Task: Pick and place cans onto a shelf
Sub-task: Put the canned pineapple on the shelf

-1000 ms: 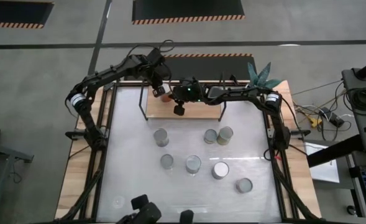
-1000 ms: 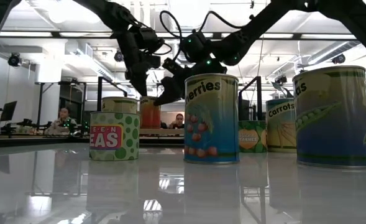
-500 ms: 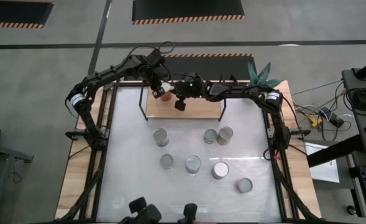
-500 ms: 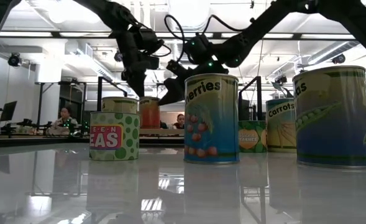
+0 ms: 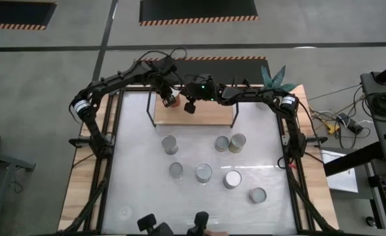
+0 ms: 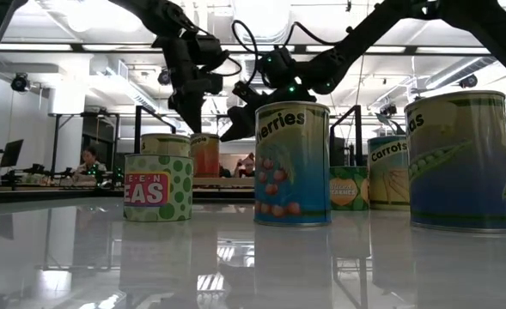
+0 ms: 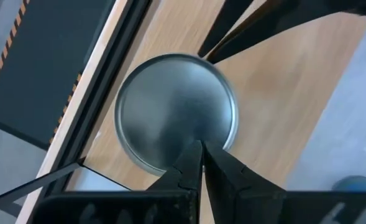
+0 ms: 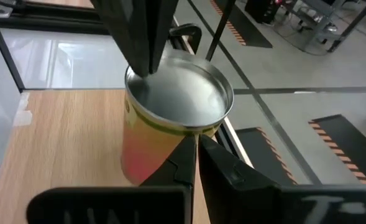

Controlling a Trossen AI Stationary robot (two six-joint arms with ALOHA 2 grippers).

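Note:
One can [image 5: 171,100] with a silver lid [image 7: 176,112] and an orange-yellow label [image 8: 151,146] stands upright on the left part of the shelf's wooden board [image 5: 206,115]. My left gripper [image 7: 199,146] is shut and points steeply down over the lid. My right gripper [image 8: 195,138] is shut too and comes almost level at the can from the table's right. Both show above the shelf in the low view, with the left gripper [image 6: 192,116] to the left of the right gripper [image 6: 228,133]. My left gripper sets its shut fingertips [image 8: 146,70] on the can's lid, just inside the rim [image 8: 136,81], coming from above. The can stands upright on the board. My right gripper puts its shut fingertips [image 7: 202,55] against the can's upper wall just under the rim [image 8: 192,127], slanting slightly down from the right.
Several more cans stand on the white tabletop: one near the left [image 5: 170,144], a pair [image 5: 229,142], and a row nearer the front [image 5: 204,173]. Black rods [image 5: 154,108] frame the shelf. A green plant [image 5: 273,77] stands at the far right corner.
My right gripper has moved toward the table's far edge and closer to the can on the shelf, staying shut. My left gripper has stayed over the can's lid and rolled a little.

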